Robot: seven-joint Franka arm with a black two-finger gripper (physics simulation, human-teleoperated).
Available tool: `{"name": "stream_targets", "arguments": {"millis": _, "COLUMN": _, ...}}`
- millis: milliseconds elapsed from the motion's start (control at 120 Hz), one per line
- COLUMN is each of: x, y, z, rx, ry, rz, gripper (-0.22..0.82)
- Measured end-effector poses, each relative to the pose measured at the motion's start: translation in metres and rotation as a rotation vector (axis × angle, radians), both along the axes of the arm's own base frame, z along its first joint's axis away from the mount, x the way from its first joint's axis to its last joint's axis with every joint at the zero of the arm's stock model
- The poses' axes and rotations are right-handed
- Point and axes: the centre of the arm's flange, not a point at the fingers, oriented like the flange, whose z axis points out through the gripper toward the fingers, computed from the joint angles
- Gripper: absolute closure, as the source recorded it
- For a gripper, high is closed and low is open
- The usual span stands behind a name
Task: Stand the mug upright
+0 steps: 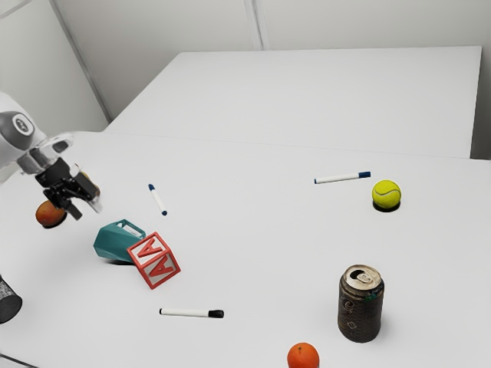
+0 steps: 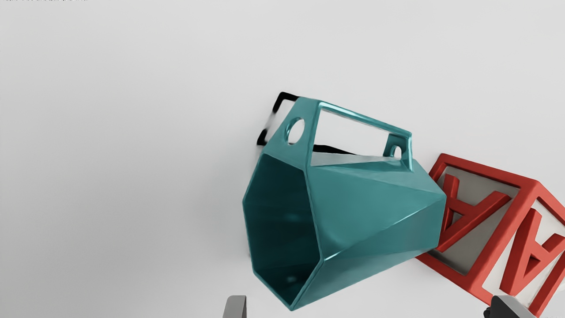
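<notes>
Mug (image 2: 371, 207), teal and faceted, lies on its side on the tabletop (image 1: 261, 238), its mouth (image 2: 284, 225) turned away from the red-framed letter block (image 2: 481, 221) beside its base. Whether the two touch is hard to be sure of. The hand (image 2: 373, 308) is above, fingers (image 2: 235, 307) well apart and holding nothing. They are spread roughly along the mug's length, so a wrist turn would help them straddle the body instead. One finger would best keep clear of the block going down. After a firm squeeze, a small lift, then a slow tilt bringing the mouth up, the base should meet the tabletop flat before release.
</notes>
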Motion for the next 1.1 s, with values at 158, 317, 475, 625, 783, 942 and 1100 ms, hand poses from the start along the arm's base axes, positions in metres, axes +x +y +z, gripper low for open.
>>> {"name": "stream_targets", "arguments": {"millis": 158, "x": 0.007, "y": 0.019, "z": -0.02, "rx": -0.034, "ry": -0.032, "rz": -0.057, "gripper": 0.0}}
{"name": "stream_targets", "arguments": {"millis": 317, "x": 0.017, "y": 0.037, "z": -0.039, "rx": -0.093, "ry": -0.057, "rz": -0.094, "gripper": 0.0}}
{"name": "stream_targets", "arguments": {"millis": 475, "x": 0.017, "y": 0.038, "z": -0.059, "rx": -0.171, "ry": -0.064, "rz": -0.125, "gripper": 0.0}}
{"name": "stream_targets", "arguments": {"millis": 625, "x": 0.014, "y": 0.03, "z": -0.077, "rx": -0.241, "ry": -0.057, "rz": -0.156, "gripper": 0.0}}
{"name": "stream_targets", "arguments": {"millis": 783, "x": 0.013, "y": 0.024, "z": -0.081, "rx": -0.285, "ry": -0.068, "rz": -0.182, "gripper": 0.0}}
{"name": "stream_targets", "arguments": {"millis": 942, "x": 0.006, "y": 0.015, "z": -0.087, "rx": -0.358, "ry": -0.057, "rz": -0.198, "gripper": 0.05}}
{"name": "stream_targets", "arguments": {"millis": 1100, "x": -0.002, "y": 0.011, "z": -0.095, "rx": -0.411, "ry": -0.042, "rz": -0.201, "gripper": 0.28}}
